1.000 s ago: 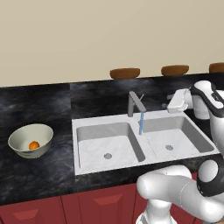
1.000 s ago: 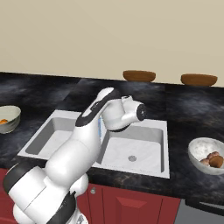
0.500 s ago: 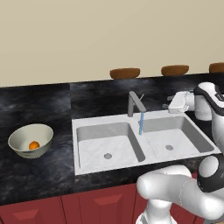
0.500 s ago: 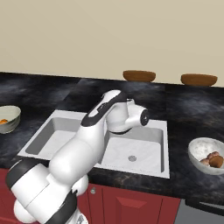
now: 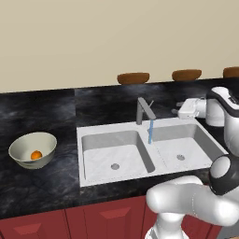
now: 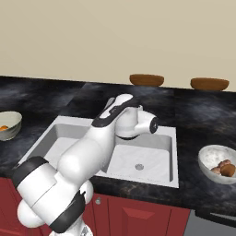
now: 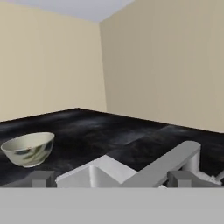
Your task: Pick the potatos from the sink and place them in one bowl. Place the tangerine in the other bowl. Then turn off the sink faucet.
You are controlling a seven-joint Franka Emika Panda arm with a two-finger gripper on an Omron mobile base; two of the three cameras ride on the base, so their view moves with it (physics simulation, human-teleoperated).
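I see the tangerine in the cream-green bowl, three potatoes in the marbled bowl. Water runs from the faucet. My tool, jaws apart, holds nothing beside it.

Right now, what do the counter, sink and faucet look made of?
Counter: looks like polished black stone, going by its grey mottled veining. Sink: matte white, maybe composite or enamel; flat shading, no glare. Faucet: seems brushed grey metal, square-edged, dull sheen. All rendered, so only a guess.
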